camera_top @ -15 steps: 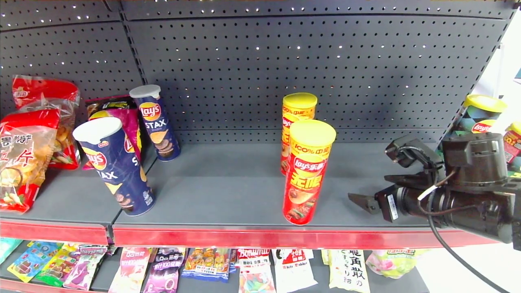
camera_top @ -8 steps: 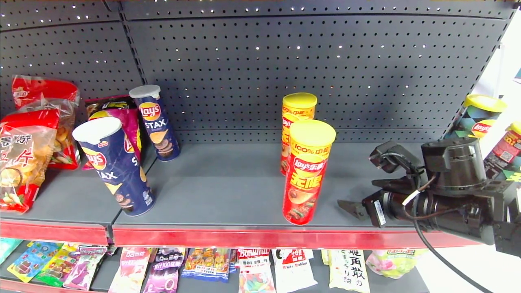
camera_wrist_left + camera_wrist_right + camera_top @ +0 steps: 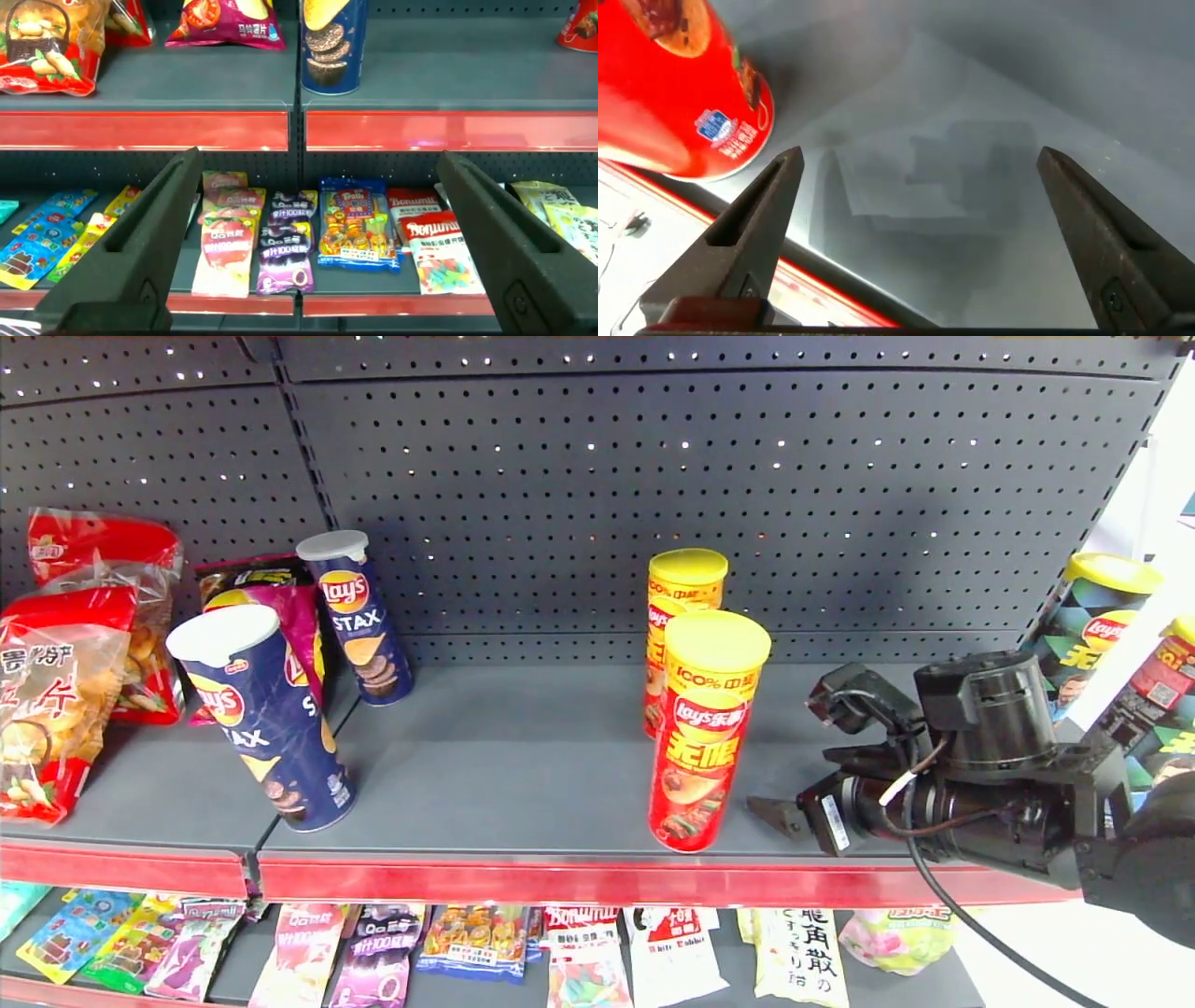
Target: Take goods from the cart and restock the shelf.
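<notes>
Two red chip cans with yellow lids stand on the grey shelf (image 3: 523, 756), one at the front (image 3: 708, 733) and one behind it (image 3: 681, 607). My right gripper (image 3: 786, 778) hovers low over the shelf just right of the front can, open and empty. In the right wrist view the gripper (image 3: 920, 154) frames bare shelf, with the front red can's base (image 3: 682, 93) beside one finger (image 3: 752, 233). My left gripper (image 3: 318, 157) is open and empty, held in front of the shelf's red edge (image 3: 299, 131).
Two dark blue chip cans (image 3: 266, 714) (image 3: 357, 616) and snack bags (image 3: 65, 663) stand on the shelf's left part. More yellow-lidded cans (image 3: 1102, 602) sit beyond the shelf's right end. Several flat snack packets (image 3: 280, 243) fill the lower shelf.
My right arm has moved left along the shelf, bringing its open gripper closer to the front red can. The cans have stayed put.
</notes>
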Motion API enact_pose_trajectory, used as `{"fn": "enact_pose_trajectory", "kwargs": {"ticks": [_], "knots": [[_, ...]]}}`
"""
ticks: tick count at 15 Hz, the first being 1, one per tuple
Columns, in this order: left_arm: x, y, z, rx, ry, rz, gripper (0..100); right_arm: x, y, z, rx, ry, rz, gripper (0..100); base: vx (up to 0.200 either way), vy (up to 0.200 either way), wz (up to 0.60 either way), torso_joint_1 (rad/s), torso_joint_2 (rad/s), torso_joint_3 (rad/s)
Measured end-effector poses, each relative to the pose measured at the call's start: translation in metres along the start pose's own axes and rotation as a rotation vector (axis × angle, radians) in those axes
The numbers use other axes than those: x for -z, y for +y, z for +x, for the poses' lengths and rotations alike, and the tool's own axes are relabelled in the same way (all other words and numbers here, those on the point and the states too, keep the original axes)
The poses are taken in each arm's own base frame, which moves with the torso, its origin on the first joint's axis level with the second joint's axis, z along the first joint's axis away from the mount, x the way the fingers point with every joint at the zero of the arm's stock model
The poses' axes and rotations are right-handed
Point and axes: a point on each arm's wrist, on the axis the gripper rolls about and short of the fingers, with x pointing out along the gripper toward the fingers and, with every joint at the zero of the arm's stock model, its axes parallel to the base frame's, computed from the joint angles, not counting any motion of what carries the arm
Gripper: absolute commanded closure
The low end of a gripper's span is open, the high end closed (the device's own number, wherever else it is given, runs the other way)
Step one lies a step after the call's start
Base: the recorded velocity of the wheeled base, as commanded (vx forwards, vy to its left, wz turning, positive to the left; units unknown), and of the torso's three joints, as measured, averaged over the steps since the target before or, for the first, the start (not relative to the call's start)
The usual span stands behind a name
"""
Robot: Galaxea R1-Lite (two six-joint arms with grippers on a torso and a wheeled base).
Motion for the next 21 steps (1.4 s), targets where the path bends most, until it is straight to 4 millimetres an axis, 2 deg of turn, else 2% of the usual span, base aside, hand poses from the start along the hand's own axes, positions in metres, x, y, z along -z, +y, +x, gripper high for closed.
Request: {"fn": "enact_pose_trajectory", "kwargs": {"ticks": [5, 14, 21], "knots": [[0.0, 0.0, 0.0, 0.0, 0.0, 0.0, 0, -0.003, 0.007, 0.009, -0.015, 0.005, -0.012, 0, 0.0, 0.0, 0.0, 0.0, 0.0, 0.0], [0.0, 0.0, 0.0, 0.0, 0.0, 0.0, 0, -0.003, 0.018, 0.011, -0.048, 0.011, -0.036, 0, 0.0, 0.0, 0.0, 0.0, 0.0, 0.0], [0.0, 0.0, 0.0, 0.0, 0.0, 0.0, 0, -0.003, 0.019, 0.014, -0.023, 0.016, -0.038, 0, 0.0, 0.0, 0.0, 0.0, 0.0, 0.0]]}}
